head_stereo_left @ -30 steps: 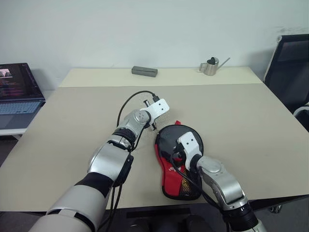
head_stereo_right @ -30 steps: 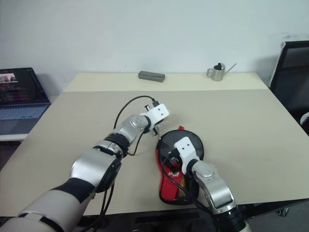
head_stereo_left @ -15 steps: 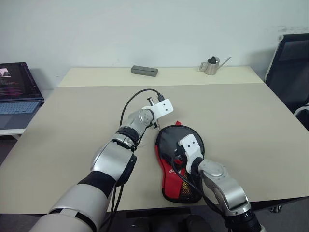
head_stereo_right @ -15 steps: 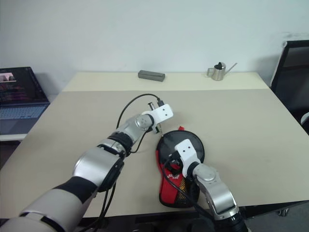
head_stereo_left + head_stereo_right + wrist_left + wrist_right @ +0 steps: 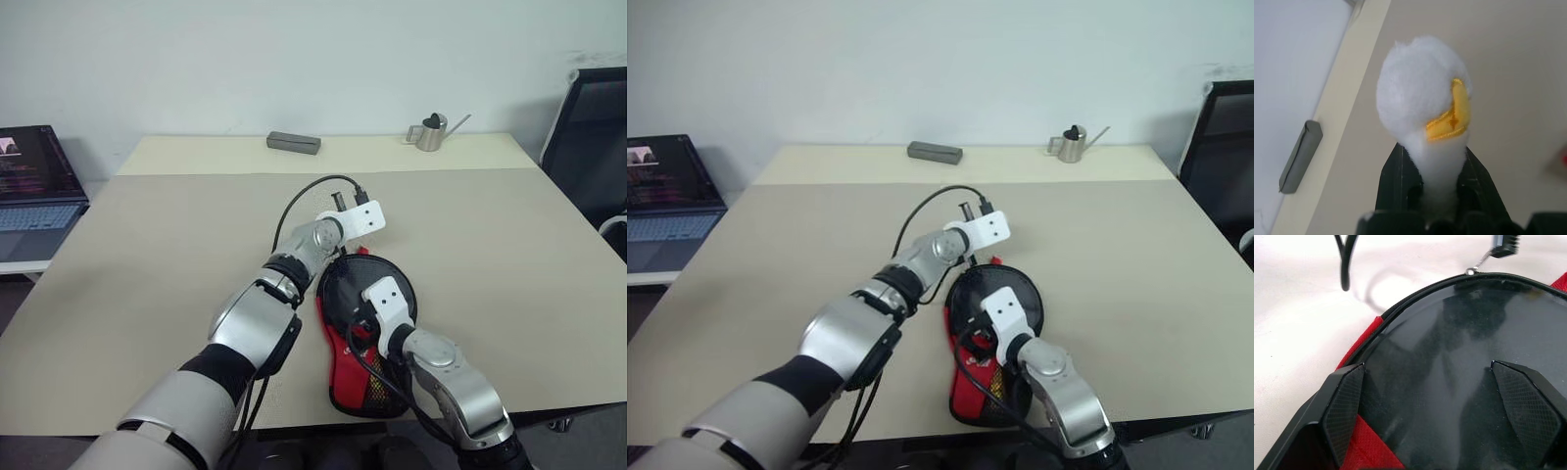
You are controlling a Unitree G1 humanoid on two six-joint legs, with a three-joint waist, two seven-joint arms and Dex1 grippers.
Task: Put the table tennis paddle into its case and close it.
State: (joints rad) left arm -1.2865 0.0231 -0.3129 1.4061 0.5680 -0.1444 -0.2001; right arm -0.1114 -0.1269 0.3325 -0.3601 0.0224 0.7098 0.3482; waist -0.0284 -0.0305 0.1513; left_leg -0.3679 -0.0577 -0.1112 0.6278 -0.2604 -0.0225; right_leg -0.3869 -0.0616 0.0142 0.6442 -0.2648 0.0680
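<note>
- Case point(image 5: 361, 333) lies lower centre on the tabletop point(image 5: 147, 255), pinned by wide-spread right fingers point(image 5: 1344, 406).
- Left fingers point(image 5: 1396, 178) pinch the charm point(image 5: 1422, 105), likely for zipping.

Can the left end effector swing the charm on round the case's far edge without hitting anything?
Probably yes. The left end effector is shut on the charm above the case's far edge, and bare table lies beyond. The open right end effector sits nearer, over the case's face.
</note>
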